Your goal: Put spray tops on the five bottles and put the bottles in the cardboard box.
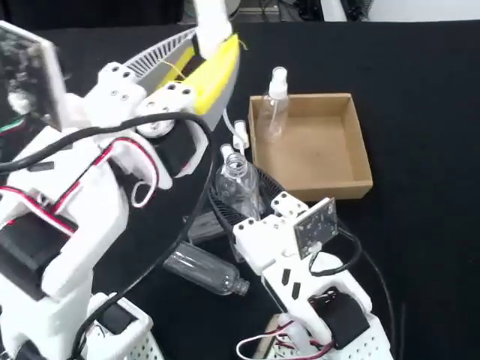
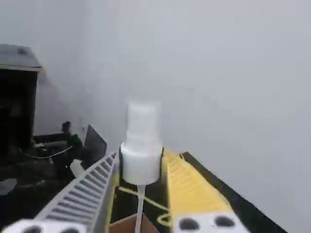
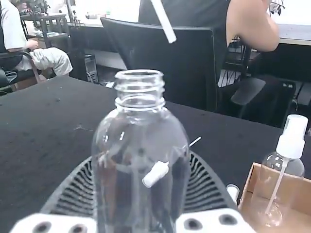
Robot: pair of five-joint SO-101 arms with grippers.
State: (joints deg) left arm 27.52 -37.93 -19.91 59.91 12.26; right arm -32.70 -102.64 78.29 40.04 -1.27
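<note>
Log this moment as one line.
left gripper: shut on spray top | right gripper: shut on open bottle, upright | cardboard box: one capped bottle inside | table: uncapped bottles lying

Left gripper raised high, clamped on a spray top, right gripper low, gripping an upright bottle

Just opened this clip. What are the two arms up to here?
The left claw holds a spray top raised high, with its tube hanging down. The right claw grips an open bottle upright, near the cardboard box. One capped bottle already stands in the box, and uncapped bottles lie on the table between the arms.
</note>
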